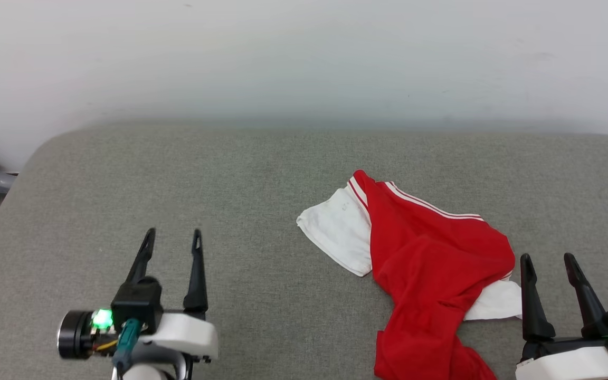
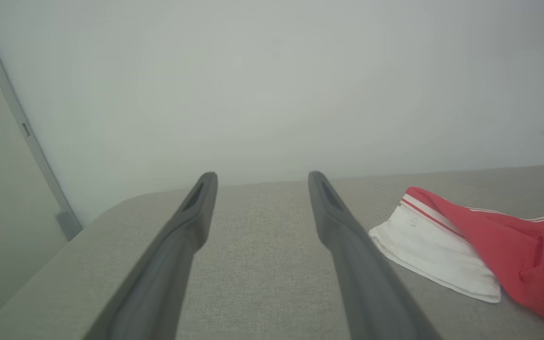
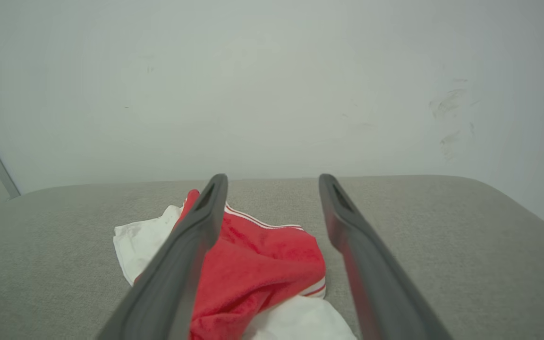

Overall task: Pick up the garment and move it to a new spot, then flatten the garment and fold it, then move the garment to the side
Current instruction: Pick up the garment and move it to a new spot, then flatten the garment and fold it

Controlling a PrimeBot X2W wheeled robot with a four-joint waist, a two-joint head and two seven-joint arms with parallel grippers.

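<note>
Pickup not started yet, I'd say: shirt [image 1: 430,264] lies crumpled on the pad [image 1: 124,184], right claw [image 1: 547,258] spread just beside it, left claw [image 1: 173,233] spread, well apart. Next move: pinch a fold.

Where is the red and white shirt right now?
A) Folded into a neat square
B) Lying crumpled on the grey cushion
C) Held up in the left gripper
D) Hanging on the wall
B: the garment lies bunched up on the grey cushion, while the left gripper and the right gripper are both open and hold nothing.
</note>
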